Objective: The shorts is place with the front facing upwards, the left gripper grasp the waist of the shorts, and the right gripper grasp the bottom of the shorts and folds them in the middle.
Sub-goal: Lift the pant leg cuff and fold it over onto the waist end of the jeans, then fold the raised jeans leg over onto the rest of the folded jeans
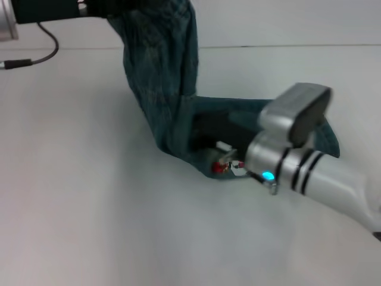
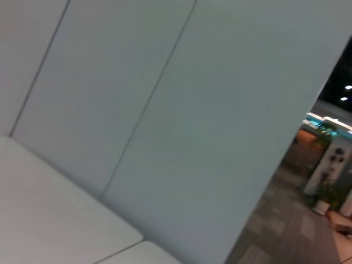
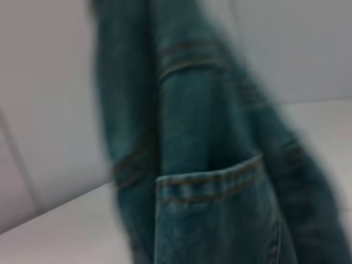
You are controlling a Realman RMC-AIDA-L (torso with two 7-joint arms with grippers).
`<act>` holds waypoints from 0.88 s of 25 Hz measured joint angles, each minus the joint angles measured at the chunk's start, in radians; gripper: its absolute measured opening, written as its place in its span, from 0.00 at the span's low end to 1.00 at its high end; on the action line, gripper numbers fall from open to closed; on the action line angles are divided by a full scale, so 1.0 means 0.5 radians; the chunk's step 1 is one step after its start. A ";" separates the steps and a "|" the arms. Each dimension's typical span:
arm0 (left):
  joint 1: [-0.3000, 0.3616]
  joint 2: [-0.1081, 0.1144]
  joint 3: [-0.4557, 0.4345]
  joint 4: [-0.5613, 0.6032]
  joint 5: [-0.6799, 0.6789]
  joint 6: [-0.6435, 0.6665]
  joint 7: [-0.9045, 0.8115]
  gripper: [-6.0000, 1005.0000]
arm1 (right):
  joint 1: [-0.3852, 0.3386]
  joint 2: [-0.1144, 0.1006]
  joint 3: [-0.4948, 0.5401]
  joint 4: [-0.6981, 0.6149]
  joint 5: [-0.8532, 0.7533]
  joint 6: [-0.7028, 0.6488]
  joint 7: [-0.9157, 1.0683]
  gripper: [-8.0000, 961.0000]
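Note:
The blue denim shorts [image 1: 164, 71] hang from my left gripper [image 1: 104, 7] at the top left edge of the head view and are lifted well above the table. Their lower end lies on the table around my right gripper [image 1: 209, 156]. That black claw, with a small white label, is low at centre right and buried in the cloth, its fingertips hidden. More denim [image 1: 324, 140] lies behind the right wrist. The right wrist view shows the hanging shorts [image 3: 209, 165] close up, with a stitched pocket seam. The waist and the hems cannot be told apart.
The white table [image 1: 89, 196] spreads to the left and front. A black cable [image 1: 41, 56] lies at the far left. A pale wall [image 1: 286, 24] stands behind. The left wrist view shows wall panels [image 2: 137, 110], part of the table and a room beyond.

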 joint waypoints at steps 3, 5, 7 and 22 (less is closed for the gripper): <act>-0.018 -0.003 0.002 0.000 -0.024 0.009 -0.001 0.03 | 0.108 0.002 0.061 0.094 -0.210 0.050 0.045 0.01; -0.026 -0.003 0.003 -0.003 -0.026 0.010 -0.001 0.03 | 0.163 0.001 0.138 0.148 -0.358 0.097 0.084 0.01; -0.030 -0.003 0.005 -0.016 -0.026 0.010 -0.001 0.03 | 0.199 0.002 0.292 0.195 -0.624 0.166 0.154 0.01; 0.025 0.013 0.042 -0.153 -0.016 -0.017 0.056 0.03 | -0.219 -0.044 0.517 -0.112 -0.859 -0.081 0.385 0.01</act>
